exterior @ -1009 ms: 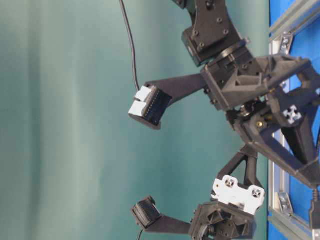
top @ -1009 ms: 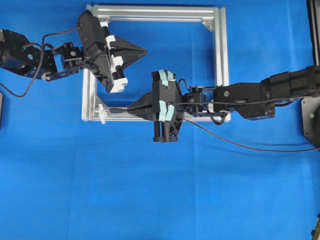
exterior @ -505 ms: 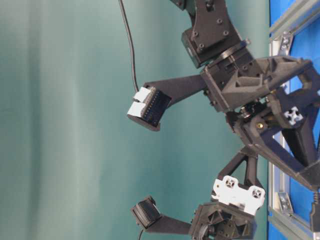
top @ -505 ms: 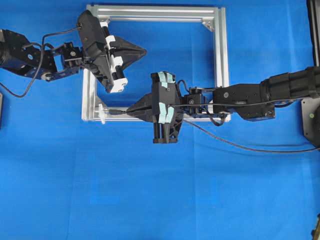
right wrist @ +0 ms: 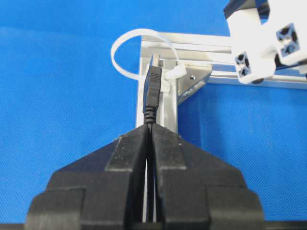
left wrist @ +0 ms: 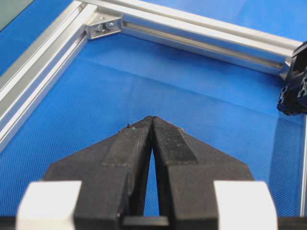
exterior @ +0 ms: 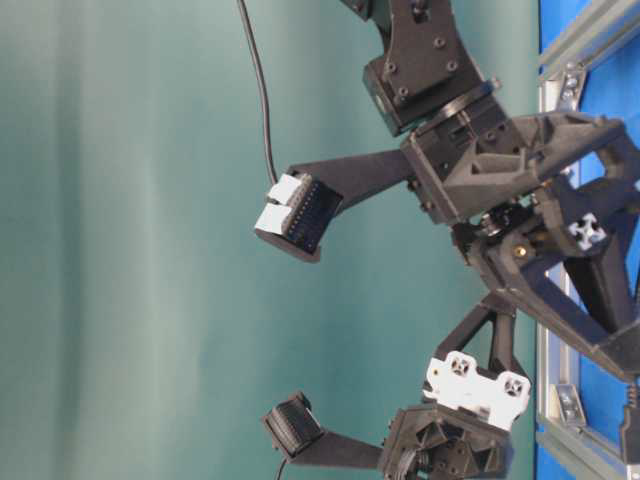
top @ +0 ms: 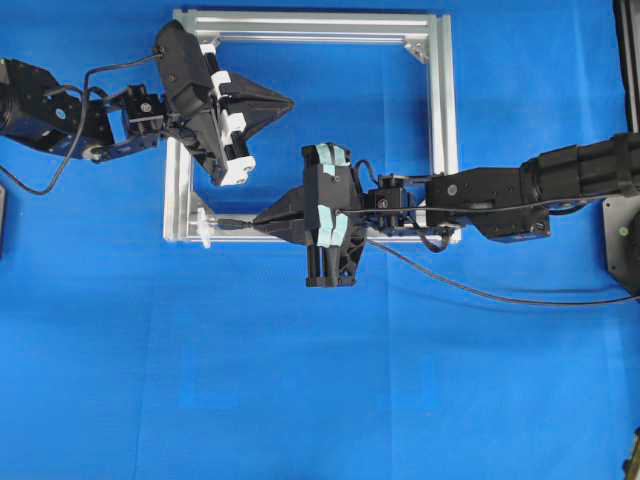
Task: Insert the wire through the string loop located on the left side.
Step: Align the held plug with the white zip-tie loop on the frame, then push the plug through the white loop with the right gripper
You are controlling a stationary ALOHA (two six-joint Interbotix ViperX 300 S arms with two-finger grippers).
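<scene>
**Right gripper pinching wire at the frame corner, left gripper clenched on nothing**

Right gripper (right wrist: 149, 128): fingers (right wrist: 125, 152) pressed together, clamping the wire (right wrist: 152, 91) just behind its plug. Plug sticks out past the fingertips, metallic end toward the string loop (right wrist: 125, 48). In the right wrist view the plug tip sits over the aluminium frame (right wrist: 201, 43) corner, right beside the white loop band; it overlaps the loop's edge in the picture, but I cannot tell whether it is inside the loop or only in front. Loop is tied at the frame corner next to a silver corner bracket (right wrist: 194, 79).

Overhead: right gripper (top: 262, 221) reaches left across the lower frame (top: 441, 100) rail, tips near the lower-left corner, where the loop (top: 204, 228) shows as a small white bit. Wire (top: 480, 291) trails off right over the blue cloth (top: 300, 400).

Left gripper (left wrist: 152, 120): fingers (left wrist: 132, 143) closed tip to tip, only a thin slit behind the tips, nothing between them. Hovers over blue cloth inside the frame. Overhead puts the left gripper (top: 290, 101) in the frame's upper left part, well apart from the loop and the wire.

Table-level view: both arms seen side-on, the right gripper's fingers readable, closed together with the plug at their tips.
</scene>
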